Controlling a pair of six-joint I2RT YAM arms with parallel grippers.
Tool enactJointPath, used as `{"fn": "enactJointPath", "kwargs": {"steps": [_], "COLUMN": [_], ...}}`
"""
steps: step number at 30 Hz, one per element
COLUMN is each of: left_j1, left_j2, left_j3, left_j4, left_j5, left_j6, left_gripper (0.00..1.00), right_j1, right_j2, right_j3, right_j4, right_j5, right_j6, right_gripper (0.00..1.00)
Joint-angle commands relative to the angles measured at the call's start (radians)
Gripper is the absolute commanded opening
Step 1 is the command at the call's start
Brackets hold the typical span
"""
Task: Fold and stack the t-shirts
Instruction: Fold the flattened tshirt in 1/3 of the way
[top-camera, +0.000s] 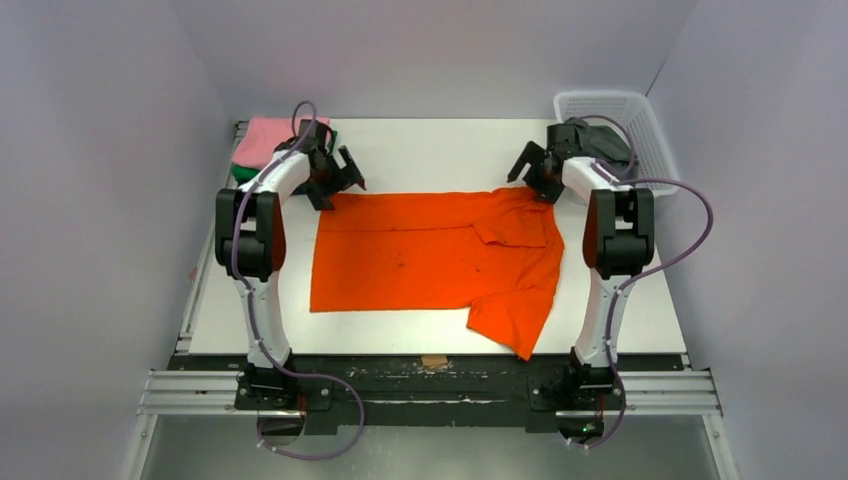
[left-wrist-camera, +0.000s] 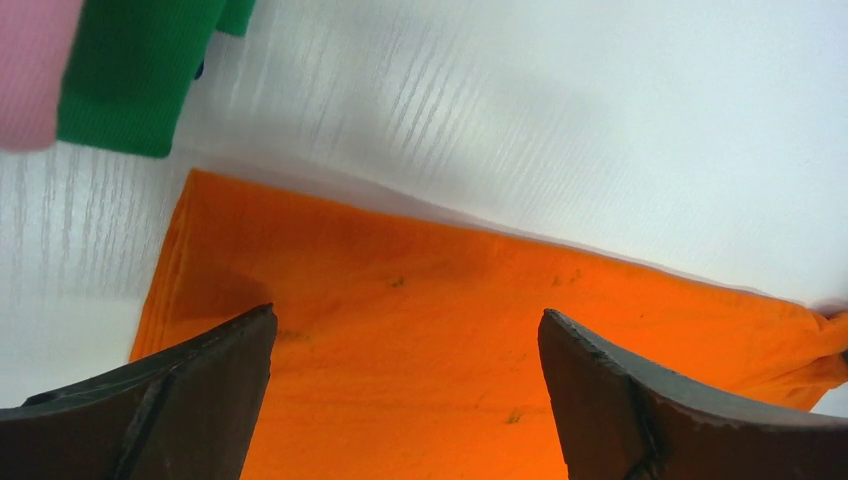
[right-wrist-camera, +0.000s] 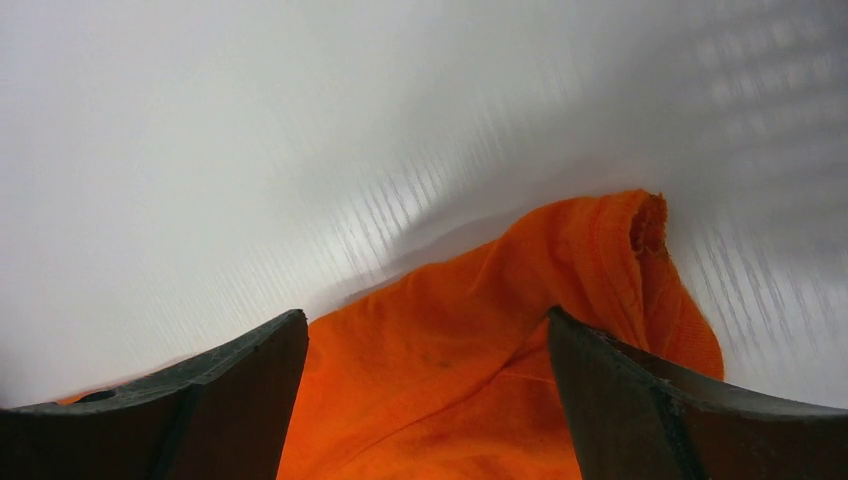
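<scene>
Over the far edge of the orange t-shirt (top-camera: 420, 255), the left gripper (top-camera: 340, 182) at 11 o'clock and the right gripper (top-camera: 528, 175) at 1 hover spread wide, empty.

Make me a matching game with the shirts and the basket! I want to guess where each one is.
Things:
1. orange shirt
2. pink shirt
3. green shirt
4. basket

Places:
a. far right corner
b. on top, far left
c. spread out in the middle
d. peeking out under the pink one

Pairs: 1-c, 2-b, 3-d, 4-a
</scene>
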Motion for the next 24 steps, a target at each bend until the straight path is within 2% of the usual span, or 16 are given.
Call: {"fn": "enactJointPath", "kwargs": {"steps": [1, 9, 14, 19, 24], "left_j1": [0.009, 0.010, 0.007, -0.025, -0.113], "left_j2": [0.044, 0.097, -0.007, -0.261, -0.516], "left_j3": [0.084, 0.173, 0.190, -0.009, -0.282], "left_j4": [-0.034, -0.085, -0.109, -0.065, -0.084], "left_j5": [-0.014, -0.048, -0.083, -0.140, -0.316], "left_j6": [-0.033, -0.032, -0.005, 0.015, 0.000], "left_gripper": [1.00, 1.00, 1.00, 1.00, 1.00], "right_j1": [-0.005, -0.003, 0.010, 0.047, 0.086], "right_j2": [0.072, 0.055, -0.070, -0.256, -0.380], "right_j3": [0.083, 0.102, 0.100, -0.031, -0.153], "right_j4": [0.063, 0.078, 0.028, 0.057, 0.054], "right_j5": [0.010, 0.041, 0.073, 0.132, 0.174], "right_j6": [-0.027, -0.048, -0.113, -0.126, -0.153], "right_gripper": [0.89, 0.88, 0.90, 0.91, 0.92]}}
